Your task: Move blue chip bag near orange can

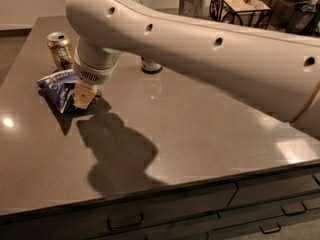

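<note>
My claw [83, 96] is down at the far left of the desk [210, 134], its tip set against the right end of the blue chip bag [56, 83]. From this angle my wrist covers the spot, so I cannot tell whether the claw is clenched on the foil or released. The bag is puffed up and tilted, its white lettering facing up. It sits just in front of the orange can [60, 49], near it but, as far as I can see, not touching. The can stands upright close to the desk's back-left corner.

My arm [210, 49] sweeps in from the right across the whole upper part of the view and hides most of a second can [150, 65] standing farther back. Only its base shows under the arm. My shadow [120, 154] falls dark on the glossy brown top, and drawers with handles [125, 221] run along the front edge below.
</note>
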Motion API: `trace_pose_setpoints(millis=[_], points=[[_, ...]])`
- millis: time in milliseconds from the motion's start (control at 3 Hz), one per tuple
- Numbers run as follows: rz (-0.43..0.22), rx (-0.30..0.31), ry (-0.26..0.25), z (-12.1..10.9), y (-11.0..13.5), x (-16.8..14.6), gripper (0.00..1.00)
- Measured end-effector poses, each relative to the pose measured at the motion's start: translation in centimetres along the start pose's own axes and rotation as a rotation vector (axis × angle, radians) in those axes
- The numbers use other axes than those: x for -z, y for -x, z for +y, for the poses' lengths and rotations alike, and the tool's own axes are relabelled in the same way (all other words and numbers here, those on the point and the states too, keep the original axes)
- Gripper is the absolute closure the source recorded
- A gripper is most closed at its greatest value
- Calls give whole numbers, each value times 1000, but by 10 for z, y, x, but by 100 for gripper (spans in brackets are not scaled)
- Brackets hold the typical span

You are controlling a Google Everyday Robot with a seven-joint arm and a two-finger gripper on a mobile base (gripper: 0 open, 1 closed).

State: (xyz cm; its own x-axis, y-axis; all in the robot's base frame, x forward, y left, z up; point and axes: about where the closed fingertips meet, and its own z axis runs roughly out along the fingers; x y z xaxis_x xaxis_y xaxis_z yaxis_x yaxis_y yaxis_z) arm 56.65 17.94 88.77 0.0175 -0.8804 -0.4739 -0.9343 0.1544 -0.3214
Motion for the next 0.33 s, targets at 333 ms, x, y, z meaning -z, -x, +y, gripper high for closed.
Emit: trace_pose_setpoints(millis=[333], points=[[0, 1, 0, 0, 0, 0, 0]])
